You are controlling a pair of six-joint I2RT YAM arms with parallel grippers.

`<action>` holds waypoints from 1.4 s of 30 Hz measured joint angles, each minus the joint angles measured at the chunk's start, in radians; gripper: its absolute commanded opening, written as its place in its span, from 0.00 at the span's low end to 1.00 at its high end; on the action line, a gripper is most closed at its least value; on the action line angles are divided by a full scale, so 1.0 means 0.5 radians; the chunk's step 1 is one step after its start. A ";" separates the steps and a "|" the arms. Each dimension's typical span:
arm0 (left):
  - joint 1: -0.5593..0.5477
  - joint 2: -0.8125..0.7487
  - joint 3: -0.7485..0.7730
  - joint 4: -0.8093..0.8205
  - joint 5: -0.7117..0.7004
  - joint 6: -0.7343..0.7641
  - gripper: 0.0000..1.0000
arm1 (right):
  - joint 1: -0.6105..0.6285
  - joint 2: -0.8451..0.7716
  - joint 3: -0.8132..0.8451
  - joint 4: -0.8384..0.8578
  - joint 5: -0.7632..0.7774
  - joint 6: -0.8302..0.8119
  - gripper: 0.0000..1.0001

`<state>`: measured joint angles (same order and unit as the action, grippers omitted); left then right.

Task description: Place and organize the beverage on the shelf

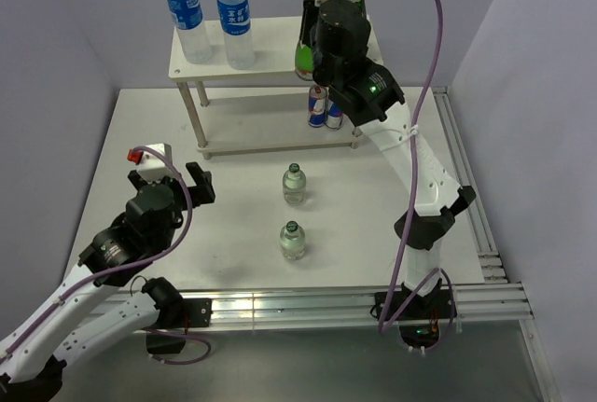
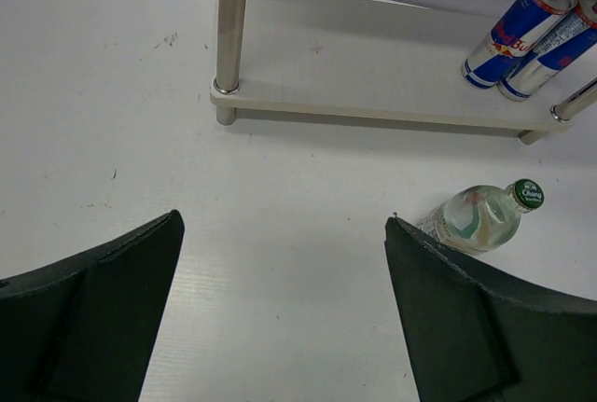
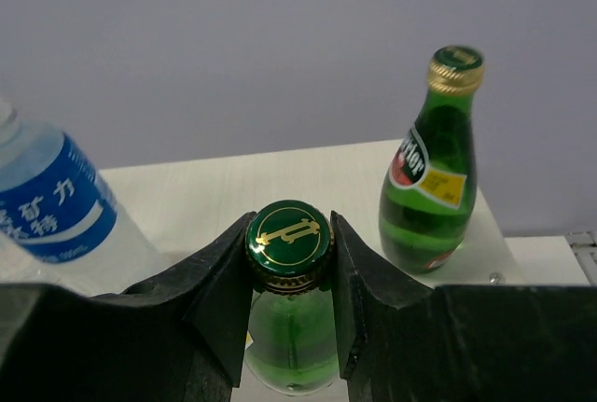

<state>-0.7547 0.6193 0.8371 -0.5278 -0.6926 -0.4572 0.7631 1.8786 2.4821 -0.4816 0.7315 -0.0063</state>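
Observation:
The shelf (image 1: 270,59) stands at the back of the table. My right gripper (image 3: 291,251) is over its top board, shut on the neck of a green glass bottle (image 3: 289,327) just under the green-and-gold cap. Whether that bottle's base touches the board I cannot tell. A second green bottle (image 3: 432,169) stands upright to its right. Two blue-labelled water bottles (image 1: 191,15) (image 1: 236,21) stand at the top board's left end. Two blue-and-silver cans (image 1: 318,108) (image 1: 334,115) sit on the lower board. My left gripper (image 2: 283,220) is open, well above the table, holding nothing.
Two small clear bottles with green caps (image 1: 294,185) (image 1: 293,241) stand on the table in front of the shelf; the farther one (image 2: 476,218) lies just right of my left gripper's right finger. A shelf leg (image 2: 230,29) is ahead of that gripper.

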 measured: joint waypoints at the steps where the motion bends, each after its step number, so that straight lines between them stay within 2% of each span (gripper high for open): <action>1: 0.003 -0.001 0.000 0.002 0.002 0.000 0.96 | -0.021 0.000 0.004 0.018 -0.008 -0.008 0.00; 13: 0.060 -0.005 -0.005 0.015 0.047 0.000 0.95 | -0.183 0.052 0.068 0.238 -0.091 -0.035 0.00; 29: 0.080 -0.018 -0.008 0.015 0.080 0.000 0.95 | -0.320 0.211 0.069 0.272 -0.214 -0.020 0.00; 36: 0.082 -0.041 -0.015 0.015 0.089 0.000 0.95 | -0.323 0.214 0.066 0.279 -0.233 -0.020 0.20; 42: 0.086 -0.045 -0.018 0.015 0.101 0.000 0.95 | -0.323 0.216 0.060 0.294 -0.243 -0.020 0.33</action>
<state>-0.7116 0.5968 0.8284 -0.5201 -0.6418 -0.4572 0.6014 1.9865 2.5122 -0.3347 0.6098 -0.0162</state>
